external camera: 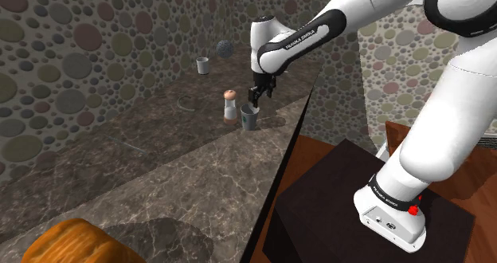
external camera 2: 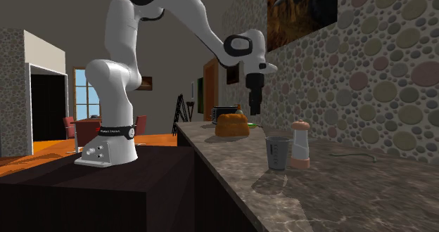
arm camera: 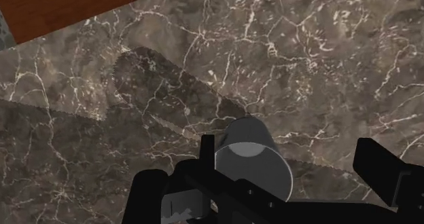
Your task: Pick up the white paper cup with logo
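- The gripper [external camera: 259, 100] hangs over the dark marble counter [external camera: 159, 166], fingers pointing straight down.
- Its fingers are spread wide. In the wrist view the two black fingers [arm camera: 380, 170] stand well apart with nothing clamped between them.
- The cup [external camera: 249, 116] looks grey rather than white to me, and it stands upright on the counter with its mouth open.
- In the shoulder view the cup is at about 7 o'clock from the fingertips, just under them. I can't say from there whether they touch the rim.
- In the second exterior view the cup [external camera 2: 278, 153] sits at roughly 5 o'clock from the gripper [external camera 2: 255, 111], with a clear gap between them.
- In the wrist view the cup [arm camera: 251, 155] is down between the fingers, closer to one of them.
- A little shaker [external camera: 230, 106] with a brownish top stands just beside the cup, at 10 o'clock in the shoulder view.
- A second, paler cup [external camera: 202, 64] is further back near the pebble wall, at 11 o'clock from the shaker.
- A dark ball [external camera: 225, 49] is at 1 o'clock from that paler cup.
- An orange-brown lump [external camera: 72, 241] sits well apart on the counter, at 8 o'clock from the cup.
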